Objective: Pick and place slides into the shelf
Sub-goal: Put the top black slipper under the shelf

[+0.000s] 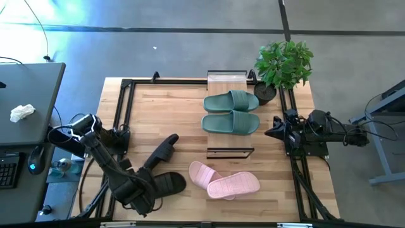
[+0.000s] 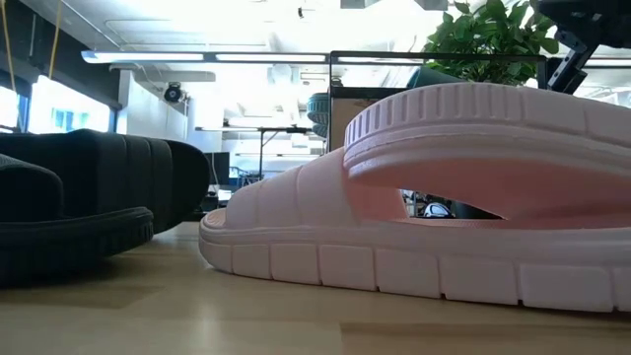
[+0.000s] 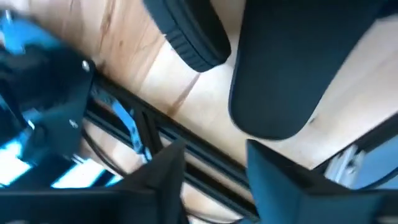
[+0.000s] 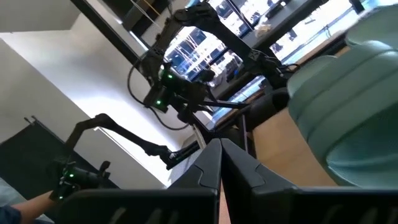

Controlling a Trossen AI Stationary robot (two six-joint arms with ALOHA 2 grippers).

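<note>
Two sage green slides [image 1: 231, 112] lie side by side on the low shelf [image 1: 226, 80] at the table's far middle. Two pale pink slides [image 1: 224, 180] rest near the front, one overlapping the other; they also fill the low view [image 2: 444, 197]. One black slide [image 1: 161, 152] lies slanted left of the middle. The other black slide [image 1: 169, 183] lies flat near the front left. My left gripper [image 1: 144, 199] hangs just left of it, pointing steeply down and open [image 3: 211, 155]; the slide's rounded end [image 3: 267, 118] lies just beyond the fingertips. My right gripper [image 4: 221, 155] waits shut at the right edge [image 1: 275, 131].
A potted plant [image 1: 283, 63] stands at the far right corner beside the shelf. Black metal rails [image 1: 120, 114] run along the table's edges, also under my left gripper [image 3: 143, 124]. A grey desk [image 1: 25, 101] stands left of the table.
</note>
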